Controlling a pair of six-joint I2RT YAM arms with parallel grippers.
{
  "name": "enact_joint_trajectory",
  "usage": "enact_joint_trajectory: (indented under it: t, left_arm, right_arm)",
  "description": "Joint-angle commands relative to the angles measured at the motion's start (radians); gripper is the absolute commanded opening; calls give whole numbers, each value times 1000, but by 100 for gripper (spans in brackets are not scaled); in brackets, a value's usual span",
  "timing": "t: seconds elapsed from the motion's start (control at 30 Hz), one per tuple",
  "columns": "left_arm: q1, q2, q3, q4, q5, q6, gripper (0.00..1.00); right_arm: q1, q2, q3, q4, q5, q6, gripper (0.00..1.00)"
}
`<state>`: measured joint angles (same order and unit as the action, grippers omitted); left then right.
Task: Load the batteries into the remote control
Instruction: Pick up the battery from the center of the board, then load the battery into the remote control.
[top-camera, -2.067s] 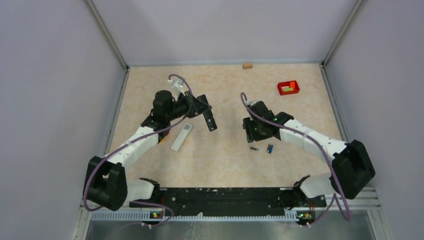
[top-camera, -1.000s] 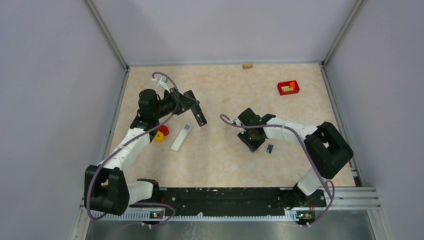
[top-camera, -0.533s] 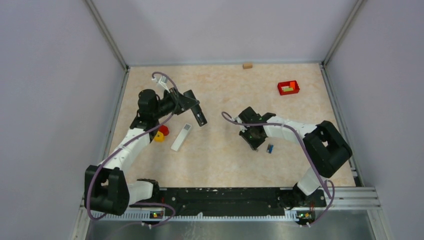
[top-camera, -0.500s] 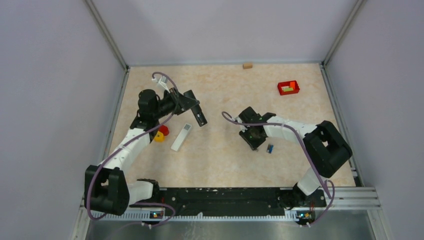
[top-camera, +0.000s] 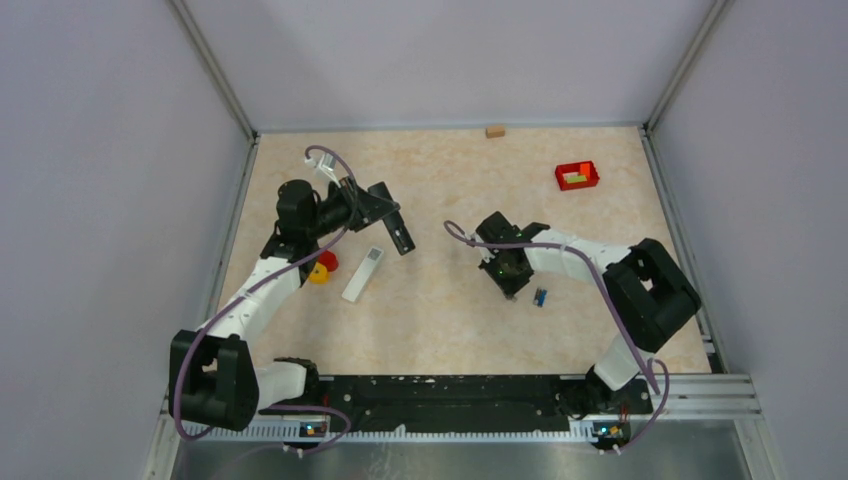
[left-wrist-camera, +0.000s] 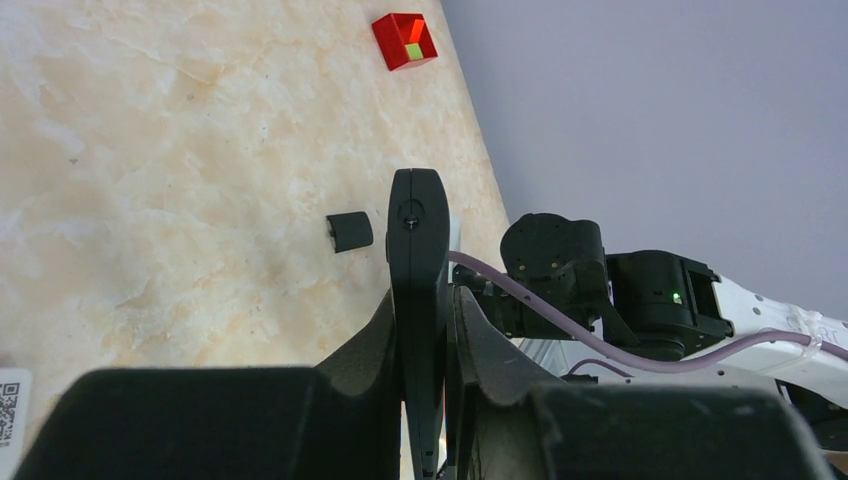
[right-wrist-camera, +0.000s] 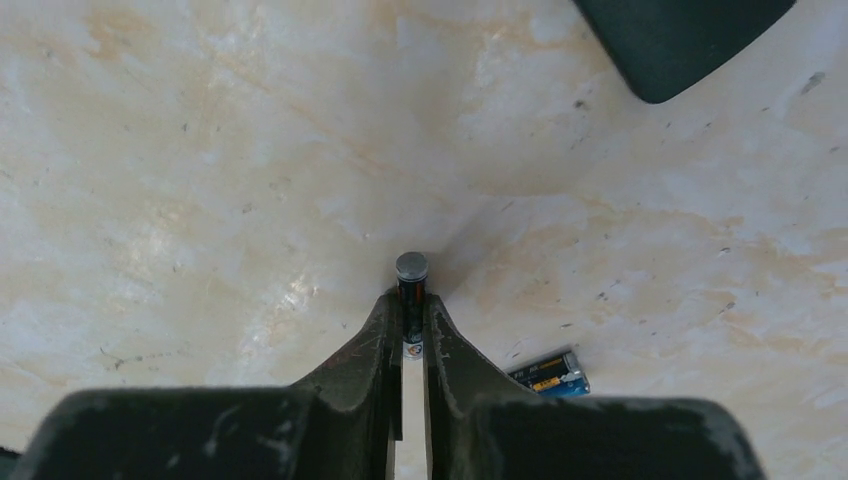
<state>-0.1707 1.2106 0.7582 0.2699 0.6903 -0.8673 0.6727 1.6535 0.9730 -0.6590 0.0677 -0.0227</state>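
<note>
Right arm (top-camera: 575, 255) reaches in to the middle of the desk (top-camera: 450, 330). Right jaws are pinching a dark battery (right-wrist-camera: 411, 268): slim, with its pale metal cap poking out past the tips. Can't tell whether the battery touches the desk. Blue battery (top-camera: 540, 296) lies flat on the desk just right of those jaws, apart from them, label side up in the right wrist view.

Remote control (top-camera: 363, 274) is black and long. It is held up off the desk in the left jaws, well apart from the right jaws and both batteries.

Left arm (top-camera: 262, 285) bends over the left side. Left jaws are closed on the remote in the left wrist view. A thin pale sliver (left-wrist-camera: 455, 232) shows beside the tips; can't tell what it is or whether it is pinched.

Red piece (top-camera: 327, 261) and yellow piece (top-camera: 317, 275) sit touching each other just left of a long white object, close under the left arm. Red bin (top-camera: 577, 176) sits far right with green and orange bits inside. Small wooden block (top-camera: 494, 131) is at the far edge.
</note>
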Motion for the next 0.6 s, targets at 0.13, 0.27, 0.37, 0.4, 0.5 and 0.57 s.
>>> enact_joint_trajectory:
  t: [0.13,0.27,0.37,0.4,0.5,0.57]
  left_arm:
    - [-7,70,-48,206,88,-160,0]
    - [-55,171,-89,398,111,-307,0]
    - [-105,258,-99,533,118,-389,0]
    - [-121,287,-101,585,119,-421,0]
    - [-166,365,-103,743,121,-501,0]
    - [-188,412,-101,839,119,-549,0]
  right_arm:
    - [-6,-139,68,143,-29,187,5]
    - [0,-262,86,210,-169,311,6]
    - [10,-338,115,227,-217,401,6]
    - [13,-356,126,230,-237,420,6]
    - [33,-375,166,213,-266,449,6]
    - [44,-369,196,184,-262,457,6]
